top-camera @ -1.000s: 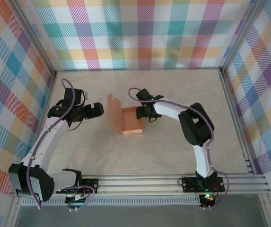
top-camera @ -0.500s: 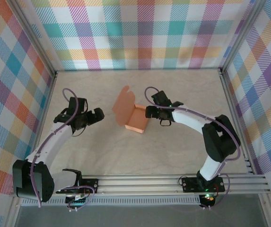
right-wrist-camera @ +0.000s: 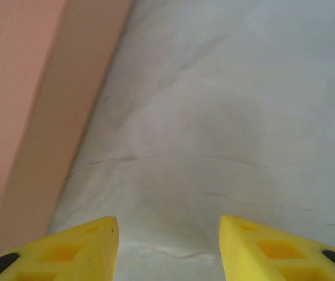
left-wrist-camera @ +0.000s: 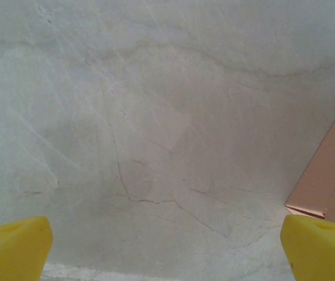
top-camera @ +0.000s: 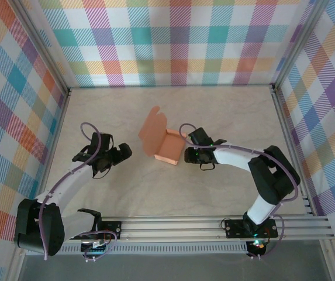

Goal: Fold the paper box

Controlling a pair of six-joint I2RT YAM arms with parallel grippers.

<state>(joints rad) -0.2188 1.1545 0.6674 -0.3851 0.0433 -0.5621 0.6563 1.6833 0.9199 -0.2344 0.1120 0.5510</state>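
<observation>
Item: paper box (top-camera: 169,147), salmon-orange card; a shallow open tray lying near the middle of the surface (top-camera: 231,117), slightly turned, with one broad flap (top-camera: 152,130) raised and leaning away on its left side; the tray interior shows bare card.

Item: right claw (top-camera: 186,156); low over the surface just beside the box's right edge, towards the near corner; whether it touches the card cannot be told from above; in the right wrist view the claw (right-wrist-camera: 168,249) has its two yellow fingertips (right-wrist-camera: 68,252) parted with bare marbled surface between them, nothing gripped; the box's side wall (right-wrist-camera: 44,123) runs up the left of that view, outside the left-hand fingertip.

Item: left claw (top-camera: 124,153); to the left of the box and apart from it, pointing towards it; in the left wrist view the claw (left-wrist-camera: 166,249) is spread wide, its yellow fingertips (left-wrist-camera: 12,249) at the two bottom corners, holding nothing; a piece of the orange card (left-wrist-camera: 330,170) shows at the right edge, just above the right-hand fingertip.

Item: surface; pale, marbled with thin veins.

Item: checked walls (top-camera: 173,41); multicoloured plaid on three sides.

Item: aluminium rail (top-camera: 179,225); along the near edge, carrying both arm bases.
</observation>
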